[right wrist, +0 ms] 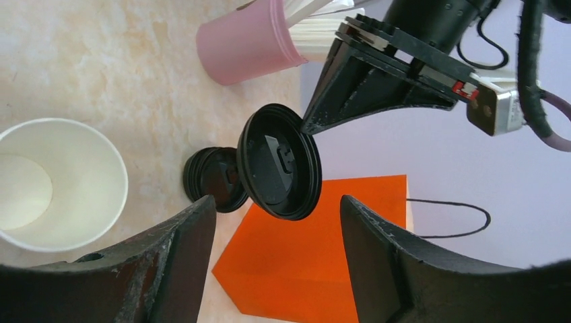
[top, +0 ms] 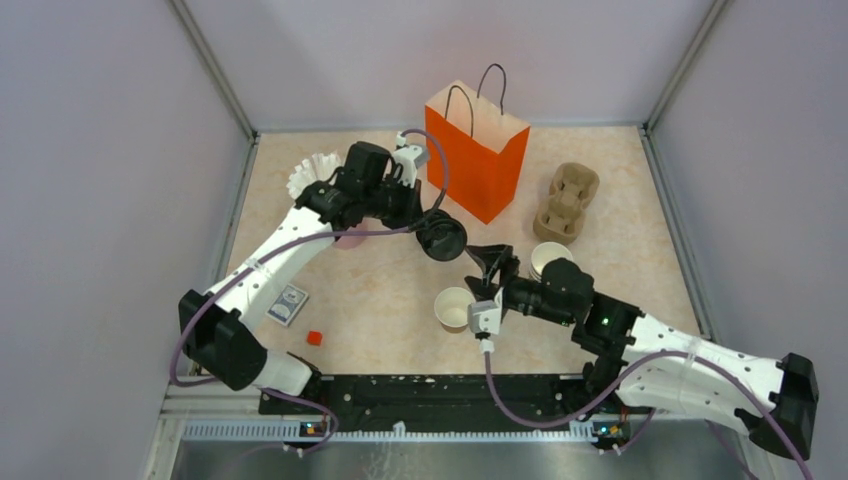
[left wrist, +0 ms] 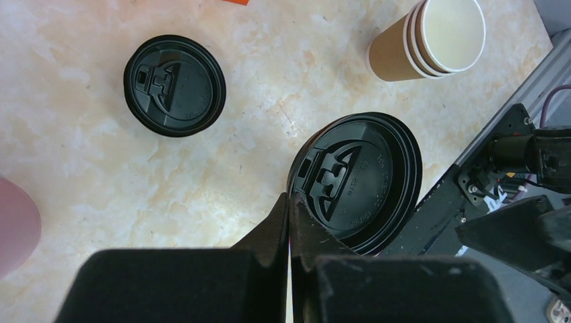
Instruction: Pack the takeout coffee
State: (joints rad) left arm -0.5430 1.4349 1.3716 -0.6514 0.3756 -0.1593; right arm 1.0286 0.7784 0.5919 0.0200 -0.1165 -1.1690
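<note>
A single brown paper cup (top: 455, 308), white inside, stands open with no lid; it also shows in the right wrist view (right wrist: 54, 182). No lidded cup shows in any view. My left gripper (top: 428, 226) (left wrist: 289, 202) is shut on the rim of a black lid (top: 441, 237) (left wrist: 360, 182) and holds it above the table, tilted in the right wrist view (right wrist: 279, 161). A second black lid (left wrist: 174, 85) (right wrist: 212, 178) lies on the table. My right gripper (top: 487, 272) (right wrist: 276, 208) is open and empty beside the open cup. The orange bag (top: 478, 150) (right wrist: 316, 262) stands upright behind.
A stack of lidless brown cups (top: 548, 258) (left wrist: 431, 37) stands right of my right gripper. A cardboard cup carrier (top: 567, 200) lies at the back right. A pink cup (top: 348, 238) (right wrist: 246, 40) and white straws (top: 312, 172) are at the left. A blue box (top: 288, 304) and a red block (top: 314, 338) lie near left.
</note>
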